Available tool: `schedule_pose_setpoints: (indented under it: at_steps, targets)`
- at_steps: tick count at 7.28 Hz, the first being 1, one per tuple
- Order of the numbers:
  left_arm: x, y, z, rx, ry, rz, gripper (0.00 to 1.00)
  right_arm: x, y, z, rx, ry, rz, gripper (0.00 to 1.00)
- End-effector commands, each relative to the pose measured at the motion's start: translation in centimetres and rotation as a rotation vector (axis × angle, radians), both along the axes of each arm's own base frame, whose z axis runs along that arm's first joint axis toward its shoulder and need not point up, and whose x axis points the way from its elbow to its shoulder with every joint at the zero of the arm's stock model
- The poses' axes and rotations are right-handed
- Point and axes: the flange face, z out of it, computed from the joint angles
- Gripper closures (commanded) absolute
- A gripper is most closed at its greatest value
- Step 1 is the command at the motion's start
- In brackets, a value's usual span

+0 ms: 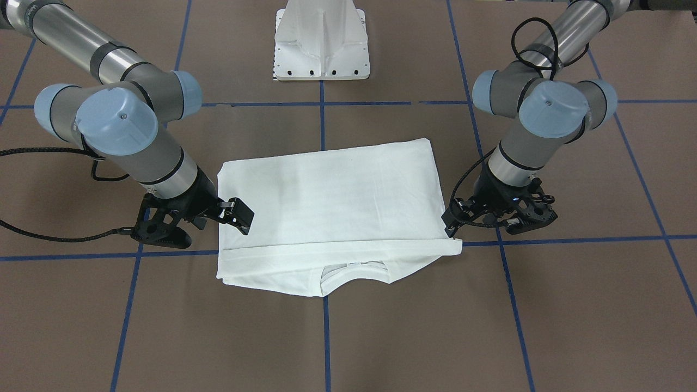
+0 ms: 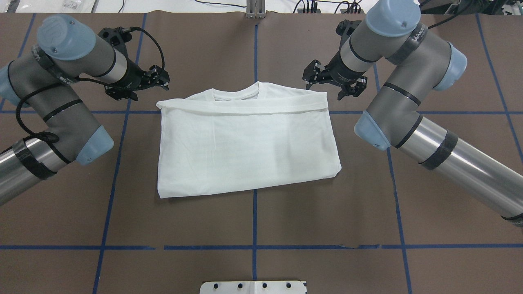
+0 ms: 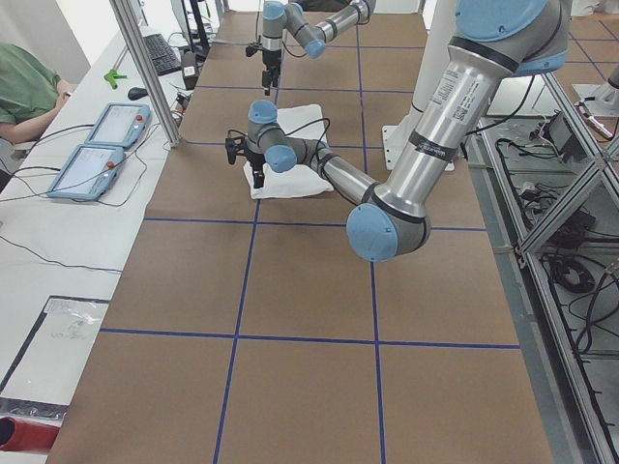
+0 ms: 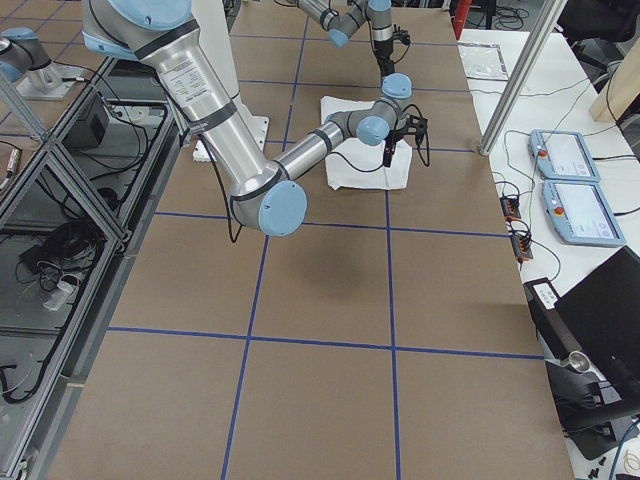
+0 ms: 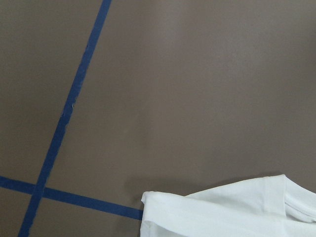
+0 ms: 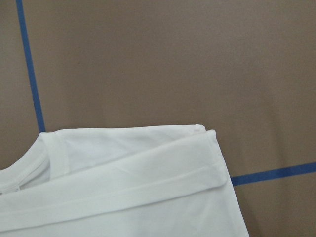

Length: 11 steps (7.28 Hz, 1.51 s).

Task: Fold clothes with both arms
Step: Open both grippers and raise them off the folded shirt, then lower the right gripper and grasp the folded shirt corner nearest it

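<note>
The white T-shirt [image 1: 332, 201] lies folded into a rectangle in the middle of the table [image 2: 253, 139], its ribbed collar [image 2: 237, 92] at the far edge. No black text shows on the shirt. My left gripper [image 2: 161, 79] hovers open and empty just beyond the shirt's far left corner [image 5: 163, 202]; in the front-facing view the left gripper [image 1: 451, 224] is beside that corner. My right gripper [image 2: 324, 89] is open and empty just above the far right corner [image 6: 205, 133]; in the front-facing view the right gripper [image 1: 239, 215] is over the shirt's edge. Neither wrist view shows fingers.
The white pedestal base [image 1: 321, 49] stands behind the shirt on the robot's side. Blue tape lines [image 2: 254, 216] grid the brown table. Control tablets [image 3: 102, 145] and a seated person [image 3: 29, 87] are beyond the table's far edge.
</note>
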Motion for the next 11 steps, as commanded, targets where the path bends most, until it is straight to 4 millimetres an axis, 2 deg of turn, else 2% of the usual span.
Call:
schedule_pose_setpoints:
  at_steps: [1,2,3,4,6,9,11]
  targets:
    - [-0.9,-0.1,-0.8,0.017,0.005,-0.02,0.01,-3.7,6.6,1.6,0.037,0.045,-0.013,0.0]
    - [-1.7,0.7,-2.2,0.032,0.018,-0.026,0.01,-4.2,8.2,2.6,0.028,0.054,-0.027,0.0]
    - [-2.2,1.3,-3.1,0.025,0.012,-0.026,0.01,-3.6,9.4,3.4,0.025,0.056,-0.035,0.0]
    - [-2.4,1.5,-3.3,0.028,0.014,-0.028,0.01,-3.4,10.8,4.3,0.023,0.061,-0.049,0.0]
    - [-2.4,1.5,-3.2,0.027,0.013,-0.028,0.01,-4.0,12.0,5.2,0.014,0.07,-0.07,0.0]
    - [-2.3,1.5,-3.2,0.028,0.012,-0.025,0.01,-2.9,13.9,7.0,-0.004,0.081,-0.092,0.0]
    - [-2.4,1.6,-3.4,0.031,0.015,-0.025,0.01,-4.2,15.2,7.4,-0.004,0.09,-0.117,0.0]
